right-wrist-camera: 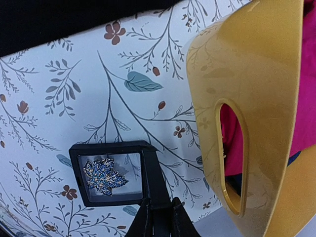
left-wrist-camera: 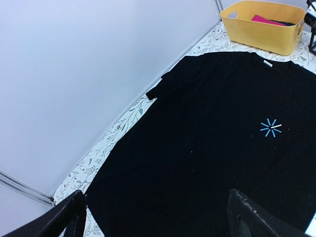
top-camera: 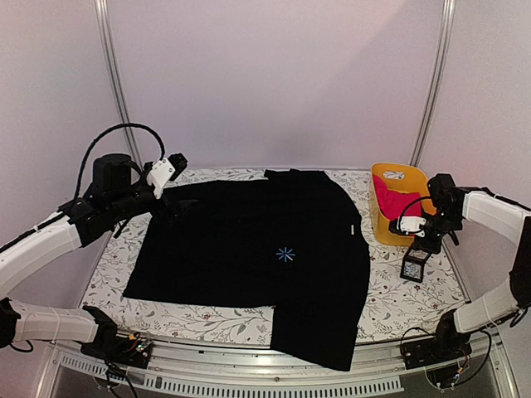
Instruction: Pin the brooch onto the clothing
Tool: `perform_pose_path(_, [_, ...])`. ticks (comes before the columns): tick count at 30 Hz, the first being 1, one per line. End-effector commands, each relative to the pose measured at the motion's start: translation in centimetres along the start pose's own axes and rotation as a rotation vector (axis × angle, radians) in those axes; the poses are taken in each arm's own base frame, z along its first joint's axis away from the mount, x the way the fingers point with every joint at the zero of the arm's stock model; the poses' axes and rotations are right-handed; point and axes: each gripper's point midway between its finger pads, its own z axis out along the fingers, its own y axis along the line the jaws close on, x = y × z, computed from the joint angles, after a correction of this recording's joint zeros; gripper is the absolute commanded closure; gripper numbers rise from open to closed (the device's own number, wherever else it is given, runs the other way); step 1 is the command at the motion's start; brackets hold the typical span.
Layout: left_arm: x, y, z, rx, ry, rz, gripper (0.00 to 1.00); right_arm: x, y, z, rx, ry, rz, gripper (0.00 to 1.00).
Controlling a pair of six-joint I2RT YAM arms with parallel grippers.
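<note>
The brooch (right-wrist-camera: 104,177) is not pinned yet. It lies in its black frame (right-wrist-camera: 79,154) on the right, well apart from the shirt (top-camera: 249,232). My right gripper (right-wrist-camera: 162,219) pinches the frame's edge. My left gripper (left-wrist-camera: 155,197) is spread wide over the shirt. The table (top-camera: 398,298) has a flowery top. The walls (top-camera: 274,75) are plain and pale.

You're looking at a robot lab cell. The left arm (top-camera: 41,245) and right arm (top-camera: 498,211) are bolted at the near edge of the table (top-camera: 398,303), above a metal rail (top-camera: 249,366). A loose black cable (top-camera: 112,128) loops over the left arm. Plain pale walls (top-camera: 274,83) box in the far side. Aluminium posts (top-camera: 114,83) stand far left and far right. The tabletop has a floral print.
</note>
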Motion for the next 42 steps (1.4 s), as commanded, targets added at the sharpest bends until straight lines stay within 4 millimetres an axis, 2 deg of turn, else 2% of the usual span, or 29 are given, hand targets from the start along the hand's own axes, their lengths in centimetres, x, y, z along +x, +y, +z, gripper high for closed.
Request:
perform_pose_path(1, [-0.3,0.3,-0.4,-0.013,-0.023,0.009,0.0,-1.4,-1.2,-0.1,-0.002,-0.061,0.058,0.87])
perform_pose_path(10, [-0.4,0.3,-0.5,-0.012,-0.027,0.011,0.0,-1.9,0.6,1.0,-0.101,-0.084,0.096,0.88])
perform_pose_path(14, [-0.4,0.3,-0.6,-0.013,-0.027,0.011,0.0,-2.0,0.1,1.3,-0.093,-0.086,0.11,0.86])
perform_pose_path(19, [-0.4,0.2,-0.5,-0.011,-0.027,0.011,0.0,-1.3,-1.3,1.5,-0.029,-0.035,0.132,0.64])
perform_pose_path(26, [-0.2,0.1,-0.4,0.0,-0.023,0.011,0.0,-1.9,-2.3,-0.3,0.031,-0.06,0.124,0.4])
perform_pose_path(30, [-0.1,0.0,-0.2,0.004,-0.02,0.01,0.0,-2.9,-3.3,-2.5,0.077,-0.106,0.125,0.36])
perform_pose_path(34, [-0.1,0.0,-0.1,0.005,-0.017,0.01,0.0,-5.5,-6.1,-6.5,0.177,-0.25,0.192,0.31])
perform_pose_path(36, [0.0,0.0,0.0,0.008,-0.014,0.008,0.0,-7.0,-8.1,-8.8,0.247,-0.343,0.246,0.28])
perform_pose_path(39, [0.0,-0.1,0.0,0.01,-0.016,0.008,0.0,-8.5,-11.9,-12.7,0.347,-0.487,0.514,0.26])
perform_pose_path(40, [0.0,-0.1,0.0,0.011,-0.016,0.01,0.0,-9.6,-12.3,-14.3,0.318,-0.564,0.59,0.26])
perform_pose_path(42, [0.1,-0.1,0.1,0.012,-0.015,0.009,0.0,-11.3,-12.4,-16.4,0.259,-0.666,0.629,0.29])
